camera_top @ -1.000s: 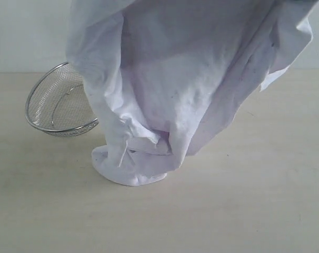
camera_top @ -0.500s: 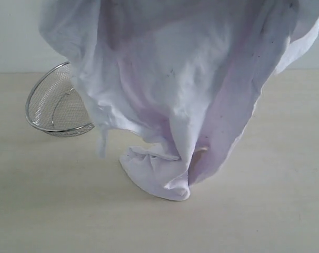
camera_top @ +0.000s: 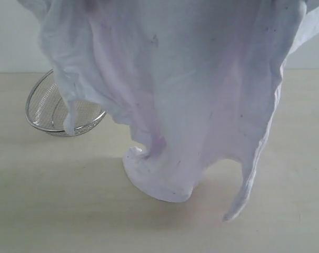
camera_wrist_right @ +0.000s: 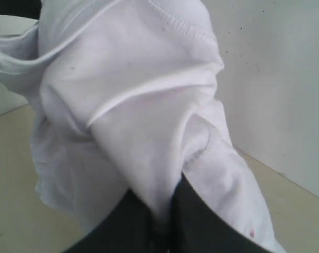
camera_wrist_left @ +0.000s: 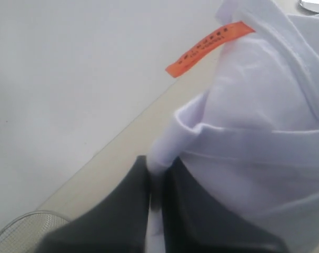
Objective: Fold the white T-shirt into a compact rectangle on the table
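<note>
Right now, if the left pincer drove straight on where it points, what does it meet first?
The white T-shirt it is shut on: cloth bunches right ahead of the left pincer. Beyond, probably the table, though depth is unclear.

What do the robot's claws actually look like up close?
Both the left gripper and the right gripper end in two broad, flat fingers of plain matte black. No cables or markings show, and the arms are out of view.
</note>
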You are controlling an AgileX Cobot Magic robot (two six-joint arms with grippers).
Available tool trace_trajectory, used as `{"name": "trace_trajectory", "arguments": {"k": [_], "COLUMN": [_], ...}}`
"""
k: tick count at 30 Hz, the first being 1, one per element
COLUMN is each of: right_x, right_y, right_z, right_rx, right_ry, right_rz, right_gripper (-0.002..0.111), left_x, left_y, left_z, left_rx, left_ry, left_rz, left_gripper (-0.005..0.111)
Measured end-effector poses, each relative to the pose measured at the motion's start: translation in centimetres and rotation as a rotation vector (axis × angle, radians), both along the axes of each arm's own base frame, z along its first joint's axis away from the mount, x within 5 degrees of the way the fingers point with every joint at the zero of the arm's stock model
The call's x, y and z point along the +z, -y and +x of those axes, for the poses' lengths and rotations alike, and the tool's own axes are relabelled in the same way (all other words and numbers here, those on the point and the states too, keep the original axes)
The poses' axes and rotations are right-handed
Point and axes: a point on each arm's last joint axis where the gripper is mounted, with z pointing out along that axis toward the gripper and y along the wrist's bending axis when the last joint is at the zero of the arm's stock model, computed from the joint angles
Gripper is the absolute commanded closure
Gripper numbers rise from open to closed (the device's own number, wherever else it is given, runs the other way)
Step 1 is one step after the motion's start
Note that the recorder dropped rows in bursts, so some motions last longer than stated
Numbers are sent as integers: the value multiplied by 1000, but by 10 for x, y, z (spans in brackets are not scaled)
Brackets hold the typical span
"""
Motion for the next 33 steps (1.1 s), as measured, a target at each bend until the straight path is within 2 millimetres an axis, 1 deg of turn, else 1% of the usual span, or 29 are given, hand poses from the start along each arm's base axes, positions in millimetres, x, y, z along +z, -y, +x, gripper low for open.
{"name": "trace_trajectory", "arguments": {"k": [4, 9, 13, 19, 26, 31, 33], "right_x": [10, 7, 5, 7, 8, 9, 7], "right_y": [1, 1, 1, 0, -1, -2, -1], "right_z": [-7, -9, -13, -19, -20, -20, -14], "right_rx": [-19, -22, -12, -20, -26, -20, -16], "right_ry": [-8, -57, -84, -82, -97, -105, -125], "right_rz": [-27, -48, -60, -49, -30, -2, 12], "right_gripper": [108, 108, 108, 108, 108, 108, 108], "left_x": [2, 11, 15, 15, 11, 13, 14], "left_y": [-2, -15, -19, -21, -22, -23, -24], "left_z": [-5, -22, -33, -38, -40, -43, -46], "left_rx": [-1, 55, 59, 57, 52, 53, 53], "left_ry": [4, 50, 47, 39, -3, 2, 9], "left_rz": [8, 31, 25, 31, 56, 55, 52], "left_gripper": [102, 102, 102, 102, 102, 102, 102]}}
